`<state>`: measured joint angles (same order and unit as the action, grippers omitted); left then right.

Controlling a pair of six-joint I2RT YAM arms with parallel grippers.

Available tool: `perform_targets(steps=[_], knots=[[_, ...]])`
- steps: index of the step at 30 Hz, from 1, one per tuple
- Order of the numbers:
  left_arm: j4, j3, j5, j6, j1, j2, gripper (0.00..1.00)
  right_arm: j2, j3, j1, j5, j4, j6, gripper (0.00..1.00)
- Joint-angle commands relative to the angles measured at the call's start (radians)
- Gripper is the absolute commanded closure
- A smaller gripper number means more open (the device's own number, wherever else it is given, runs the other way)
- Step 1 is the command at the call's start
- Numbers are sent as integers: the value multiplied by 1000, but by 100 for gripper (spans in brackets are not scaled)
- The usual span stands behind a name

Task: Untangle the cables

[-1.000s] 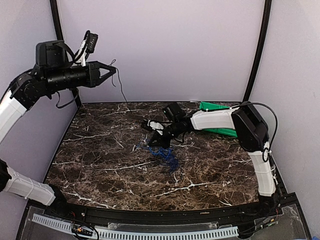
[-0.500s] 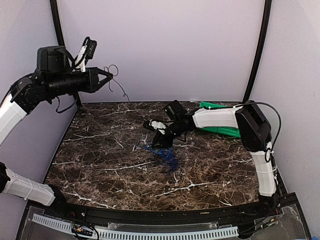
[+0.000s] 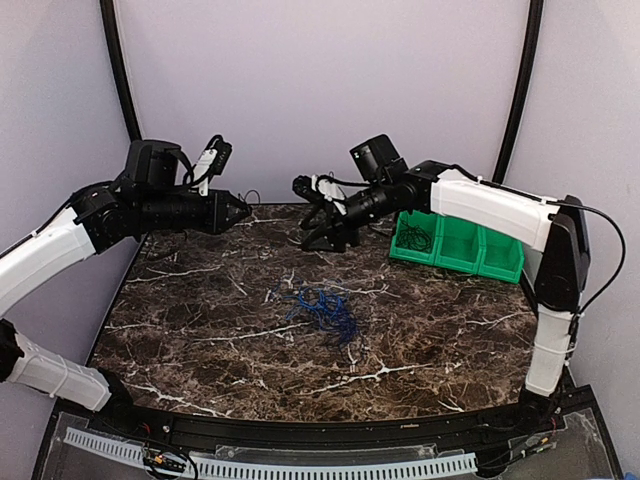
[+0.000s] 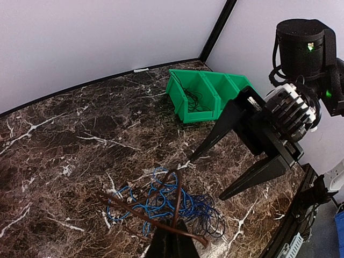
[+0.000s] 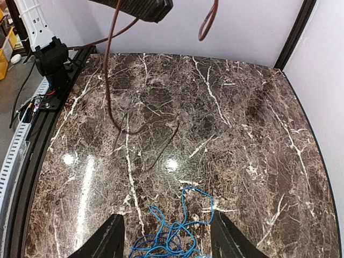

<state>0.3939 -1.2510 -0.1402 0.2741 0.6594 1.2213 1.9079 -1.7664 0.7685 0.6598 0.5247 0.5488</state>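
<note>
A loose clump of thin blue cables (image 3: 320,308) lies on the dark marble table, with darker strands on its right side (image 4: 236,217). My left gripper (image 3: 243,210) hovers above the table's back left, shut on a single dark brownish cable (image 4: 178,207) that dangles free (image 5: 107,75). My right gripper (image 3: 316,228) hangs in the air behind the clump, open, with nothing between its fingers (image 5: 105,243). The blue cables (image 5: 185,228) lie on the table below its jaws, apart from them.
A green divided bin (image 3: 457,246) stands at the back right of the table and holds some thin dark wires (image 4: 194,99). The purple enclosure walls and black corner posts (image 3: 518,95) border the table (image 3: 200,330).
My right gripper has let go of the clump, opened, and risen back from the table. My left arm has swung down and to the right with the dark cable in it.
</note>
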Motion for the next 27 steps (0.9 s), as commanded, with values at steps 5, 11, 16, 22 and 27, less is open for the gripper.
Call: perform_targets(steps=[5,11,16,22,27], knots=[[-118,51,-72,50,2,9,100,97,-142,54,42,29,-28,40],[-138,60,-84,62,2,18,100,177,-253,85,68,40,-61,41],[-134,74,-72,51,1,23,100,185,-279,78,57,27,-105,100],[-129,131,-49,23,2,23,100,94,-236,6,49,12,-134,100],[-134,211,-4,-15,2,23,100,18,-228,-76,32,31,-127,100]])
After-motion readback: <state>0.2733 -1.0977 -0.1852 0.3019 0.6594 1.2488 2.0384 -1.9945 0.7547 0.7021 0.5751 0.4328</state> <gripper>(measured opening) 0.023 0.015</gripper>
